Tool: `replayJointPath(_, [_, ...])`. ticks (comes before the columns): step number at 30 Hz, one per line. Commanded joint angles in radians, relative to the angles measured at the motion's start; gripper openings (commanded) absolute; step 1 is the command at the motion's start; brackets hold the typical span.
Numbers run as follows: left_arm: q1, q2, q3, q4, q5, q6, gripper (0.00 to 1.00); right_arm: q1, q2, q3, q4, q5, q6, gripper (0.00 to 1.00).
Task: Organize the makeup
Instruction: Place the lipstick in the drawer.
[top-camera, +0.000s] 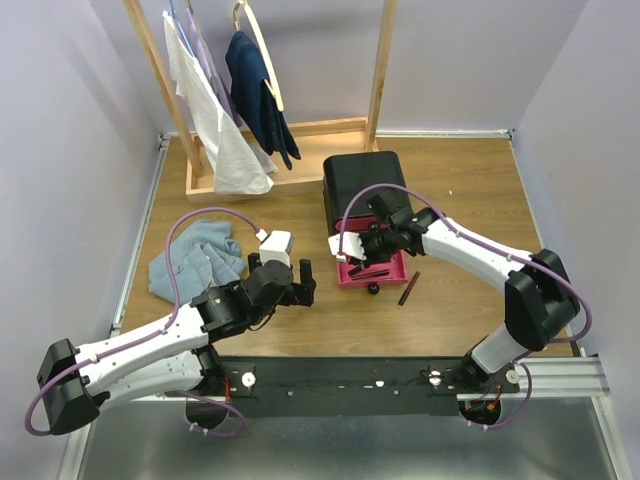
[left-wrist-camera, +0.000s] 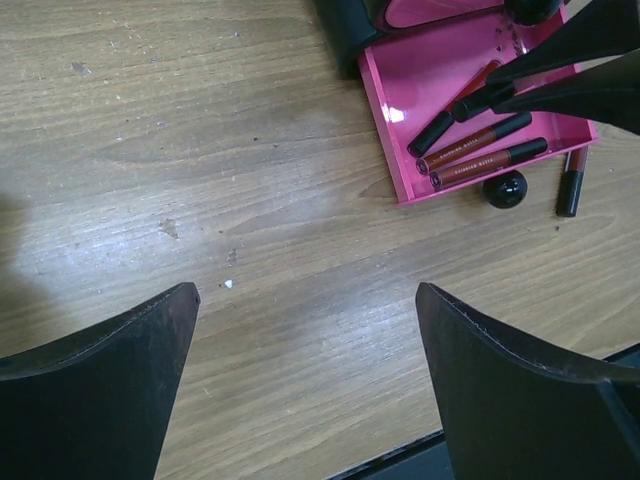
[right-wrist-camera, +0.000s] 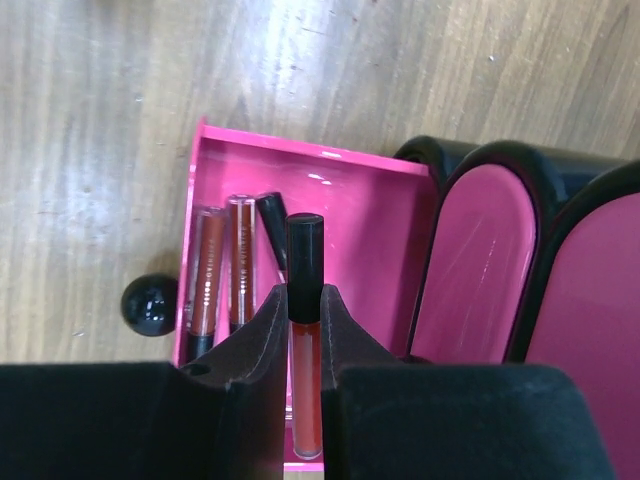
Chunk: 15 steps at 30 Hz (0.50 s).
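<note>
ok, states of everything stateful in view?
Left end effector: open, empty.
Right end effector: shut on a lip tube, over the drawer.
Bottom drawer: pulled open, lip tubes lying inside.
Upper drawers: appear shut.
Loose lip tube: lying on the table, outside the drawer.

Left hand (left-wrist-camera: 305, 292) agape (hovering), right hand (right-wrist-camera: 305, 308) clamping lip tube (right-wrist-camera: 305, 248)

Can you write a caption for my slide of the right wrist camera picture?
The right pincer grips a red lip tube over the open pink drawer, where other lip tubes lie.
</note>
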Motion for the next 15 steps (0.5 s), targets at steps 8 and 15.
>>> replayJointPath(8, [0.012, -0.031, -0.016, 0.014, -0.037, -0.014, 0.99, 0.007, 0.065, 0.034, 0.106, 0.065, 0.055, 0.42])
replayJointPath(15, [0.019, -0.022, -0.019, 0.03, -0.028, -0.009, 0.99, 0.008, 0.026, 0.031, 0.095, 0.039, 0.108, 0.45])
